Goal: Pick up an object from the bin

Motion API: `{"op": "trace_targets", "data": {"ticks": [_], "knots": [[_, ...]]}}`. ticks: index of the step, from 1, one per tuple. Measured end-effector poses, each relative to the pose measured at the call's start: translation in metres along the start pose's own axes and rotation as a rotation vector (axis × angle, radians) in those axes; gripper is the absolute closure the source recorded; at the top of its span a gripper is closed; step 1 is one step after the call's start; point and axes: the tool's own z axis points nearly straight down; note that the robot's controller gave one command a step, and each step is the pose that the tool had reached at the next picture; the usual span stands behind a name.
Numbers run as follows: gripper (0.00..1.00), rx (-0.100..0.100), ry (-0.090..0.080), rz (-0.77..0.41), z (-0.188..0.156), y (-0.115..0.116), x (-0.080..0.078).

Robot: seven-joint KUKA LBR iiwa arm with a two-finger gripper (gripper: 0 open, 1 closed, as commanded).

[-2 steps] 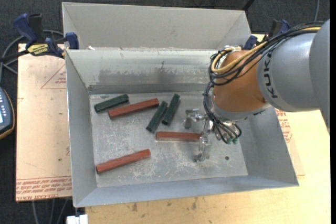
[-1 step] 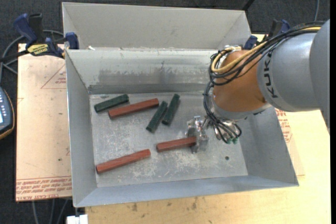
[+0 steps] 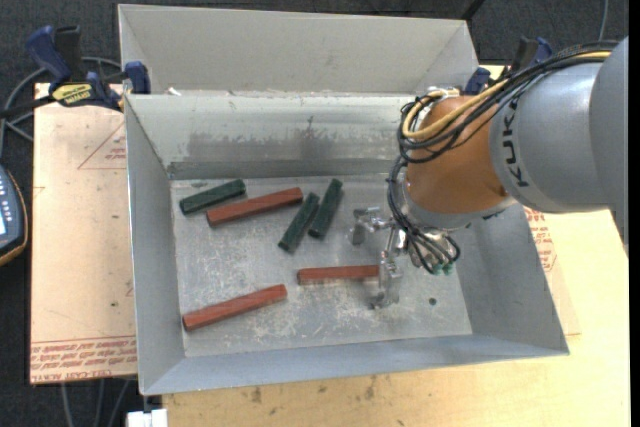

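Observation:
My gripper point(image 3: 370, 265) is low over the bin floor, right of the middle, and stands open with one finger toward the back and one toward the front. A short red-brown bar point(image 3: 335, 274) lies flat on the floor. Its right end reaches into the gap between the fingers, close to the front finger point(image 3: 383, 289). I cannot tell whether the fingers touch it. Two dark green bars point(image 3: 298, 222) point(image 3: 326, 207) lie side by side just left of the gripper, slanted.
A longer red-brown bar point(image 3: 255, 206) and a dark green bar point(image 3: 212, 196) lie at the back left of the floor. Another red-brown bar point(image 3: 234, 306) lies at the front left. The arm's orange cover and cables hang over the bin's right side.

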Motion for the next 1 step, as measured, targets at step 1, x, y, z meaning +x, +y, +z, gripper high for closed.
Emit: {"op": "trace_targets", "data": {"ticks": [1], "knots": [[1.00,0.000,-0.001,0.000,-0.0006,-0.0001,-0.0004]]}}
